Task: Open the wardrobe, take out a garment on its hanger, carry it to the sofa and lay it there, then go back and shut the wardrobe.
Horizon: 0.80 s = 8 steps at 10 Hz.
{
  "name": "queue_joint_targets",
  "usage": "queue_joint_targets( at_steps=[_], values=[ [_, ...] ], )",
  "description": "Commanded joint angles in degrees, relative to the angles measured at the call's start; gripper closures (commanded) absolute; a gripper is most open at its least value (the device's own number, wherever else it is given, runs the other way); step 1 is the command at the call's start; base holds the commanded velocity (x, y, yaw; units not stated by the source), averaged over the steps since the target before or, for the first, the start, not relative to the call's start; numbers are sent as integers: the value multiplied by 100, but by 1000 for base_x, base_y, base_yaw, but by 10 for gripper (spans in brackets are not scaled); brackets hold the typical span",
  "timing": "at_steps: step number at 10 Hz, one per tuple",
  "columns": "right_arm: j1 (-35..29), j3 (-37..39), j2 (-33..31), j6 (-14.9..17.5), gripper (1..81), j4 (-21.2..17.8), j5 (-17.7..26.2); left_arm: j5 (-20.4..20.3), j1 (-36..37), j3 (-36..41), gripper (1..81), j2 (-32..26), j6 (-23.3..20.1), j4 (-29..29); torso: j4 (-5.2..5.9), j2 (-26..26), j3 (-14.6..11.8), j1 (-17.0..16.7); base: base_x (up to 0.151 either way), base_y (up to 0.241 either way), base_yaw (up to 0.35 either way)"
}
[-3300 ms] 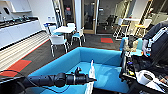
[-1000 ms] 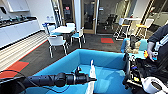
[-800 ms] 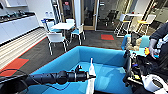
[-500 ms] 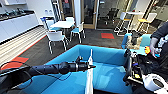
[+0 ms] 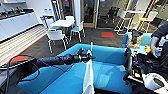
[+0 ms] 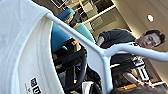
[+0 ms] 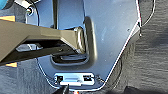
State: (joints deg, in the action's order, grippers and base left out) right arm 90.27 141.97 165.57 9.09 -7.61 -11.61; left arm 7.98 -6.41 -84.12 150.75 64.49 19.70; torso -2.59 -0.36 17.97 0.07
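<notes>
My left gripper (image 5: 87, 56) reaches in from the left over the turquoise sofa (image 5: 110, 53), shut on the slim white hanger (image 5: 91, 48). The white garment (image 5: 88, 77) hangs straight down from the hanger in a narrow fold, above the sofa's seat near its front edge. In the left wrist view, the hanger's (image 6: 100, 53) shoulder bars and stem show close up, with the garment's collar (image 6: 22, 50) draped over one bar. My right arm (image 5: 130, 65) is folded near my body at the right, beside the sofa's right end.
A person (image 5: 160, 37) with a control rig stands at the right. A white table (image 5: 62, 23) with white chairs stands behind the sofa at the left. A white counter (image 5: 15, 25) lines the left wall. A second turquoise seat (image 5: 145, 40) is at the back right.
The camera has barely moved. My left arm has risen and reached further over the seat, with the garment still hanging from it.
</notes>
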Motion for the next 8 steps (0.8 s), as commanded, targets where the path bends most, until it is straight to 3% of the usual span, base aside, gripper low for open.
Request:
queue_joint_targets(
  at_steps=[1,3,4,8],
  values=[
    [-22,-92,-30,22,10,66,396,107,1409,-589,811,377,108,-10,0,0,524,0,0,0,0],
    [-31,-92,-30,22,10,66,396,124,1664,-984,811,720,108,-133,0,2,792,2,0,0,0],
    [-30,-92,-39,22,10,49,396,221,1857,-1177,811,878,108,-255,0,4,544,4,0,0,0],
    [-31,-92,-13,22,10,49,395,195,2534,-1871,811,993,108,-721,0,9,743,6,0,0,0]
  ],
)
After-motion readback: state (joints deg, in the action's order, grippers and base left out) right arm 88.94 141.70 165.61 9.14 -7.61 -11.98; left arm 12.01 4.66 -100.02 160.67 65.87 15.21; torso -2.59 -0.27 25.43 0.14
